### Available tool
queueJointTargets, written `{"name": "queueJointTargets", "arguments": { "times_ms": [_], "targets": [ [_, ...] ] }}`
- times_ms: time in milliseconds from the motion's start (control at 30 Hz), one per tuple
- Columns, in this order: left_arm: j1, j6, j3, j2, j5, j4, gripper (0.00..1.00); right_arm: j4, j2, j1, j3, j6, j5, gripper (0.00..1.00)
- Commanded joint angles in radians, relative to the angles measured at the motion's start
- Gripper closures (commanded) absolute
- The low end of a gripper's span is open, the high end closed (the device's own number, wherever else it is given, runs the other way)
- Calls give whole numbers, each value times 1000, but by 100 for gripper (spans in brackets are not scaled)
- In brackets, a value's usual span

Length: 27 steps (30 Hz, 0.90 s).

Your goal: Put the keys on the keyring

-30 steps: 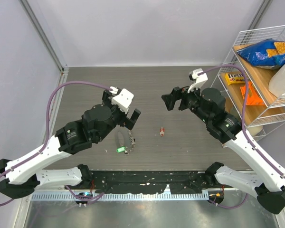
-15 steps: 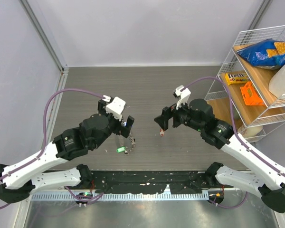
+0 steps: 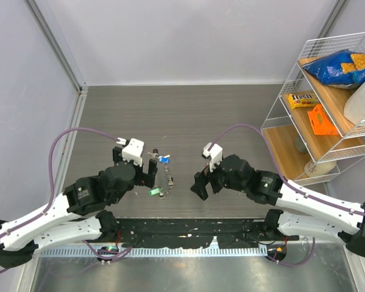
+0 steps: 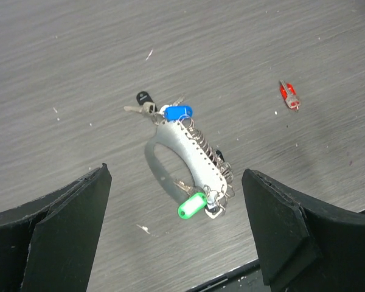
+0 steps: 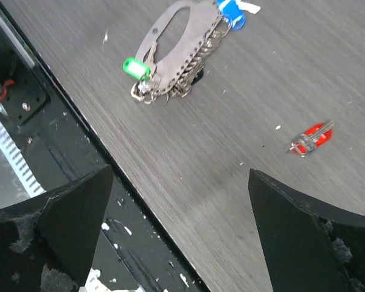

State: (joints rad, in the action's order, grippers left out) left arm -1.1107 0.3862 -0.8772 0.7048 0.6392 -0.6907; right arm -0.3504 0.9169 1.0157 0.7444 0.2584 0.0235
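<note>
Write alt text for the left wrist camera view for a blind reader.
A metal keyring lies on a grey table, a blue key at its far end and a green key at its near end; a red key lies apart at upper right. The left fingers stand wide open at the bottom corners, holding nothing.

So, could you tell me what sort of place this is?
Probably a robotics lab cell: left arm and right arm bolted to a grey table, plain panel walls, and a wire shelf.

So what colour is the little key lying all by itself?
The lone key is red, clearest in the left wrist view.
</note>
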Motion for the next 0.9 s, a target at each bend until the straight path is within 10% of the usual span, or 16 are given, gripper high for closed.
{"name": "queueJointTargets", "arguments": {
  "times_ms": [0,867],
  "targets": [
    [0,97,49,-68,11,-9,4,96,25,110,-42,5,128,0],
    [-1,105,204,-261,-73,-15,4,927,393,442,-316,-352,382,42]
  ]
}}
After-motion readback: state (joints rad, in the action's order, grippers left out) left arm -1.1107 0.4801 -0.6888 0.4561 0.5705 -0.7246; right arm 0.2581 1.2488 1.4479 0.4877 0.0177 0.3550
